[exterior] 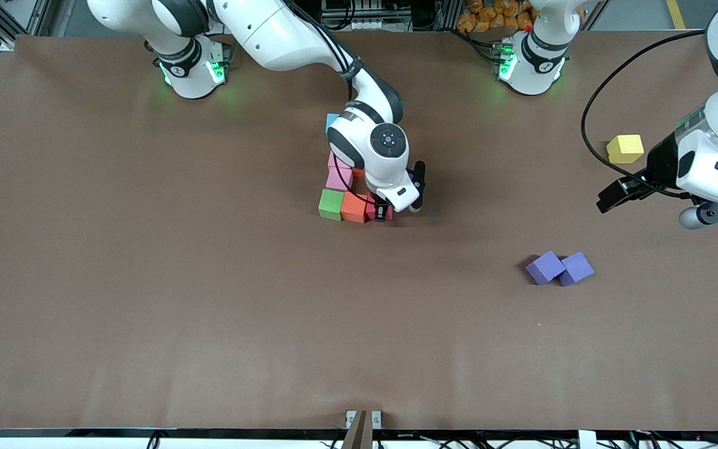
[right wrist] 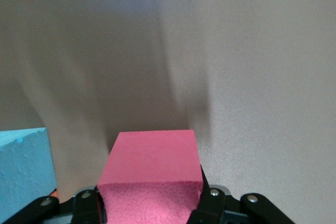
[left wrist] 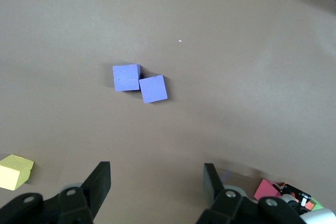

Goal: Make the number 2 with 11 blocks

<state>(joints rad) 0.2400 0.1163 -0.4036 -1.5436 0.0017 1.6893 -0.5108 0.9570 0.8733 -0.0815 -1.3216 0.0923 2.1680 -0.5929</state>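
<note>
Your right gripper grasps a pink block beside an orange block, while your left gripper waits released above the table.

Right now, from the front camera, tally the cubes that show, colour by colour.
purple cubes: 2
pink cubes: 3
yellow cube: 1
green cube: 1
orange cubes: 2
light blue cube: 1
Total: 10
The right arm may cover more.
</note>
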